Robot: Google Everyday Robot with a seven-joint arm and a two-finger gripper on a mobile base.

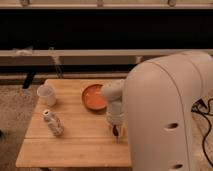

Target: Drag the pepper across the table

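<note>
The light wooden table (75,147) fills the lower left of the camera view. My gripper (116,132) hangs from the white wrist (114,107) and points down at the table's right part, just in front of the orange bowl. A small dark red piece, the pepper (116,133), shows right at the gripper's tip, held above the table top. It is largely hidden by the gripper. My big white arm (165,115) covers the table's right edge.
A round orange bowl (93,96) sits at the table's back middle. A white cup (46,94) stands at the back left. A small pale bottle (53,123) stands at the left. A dark low shelf runs behind the table. Cables (204,112) lie at the right.
</note>
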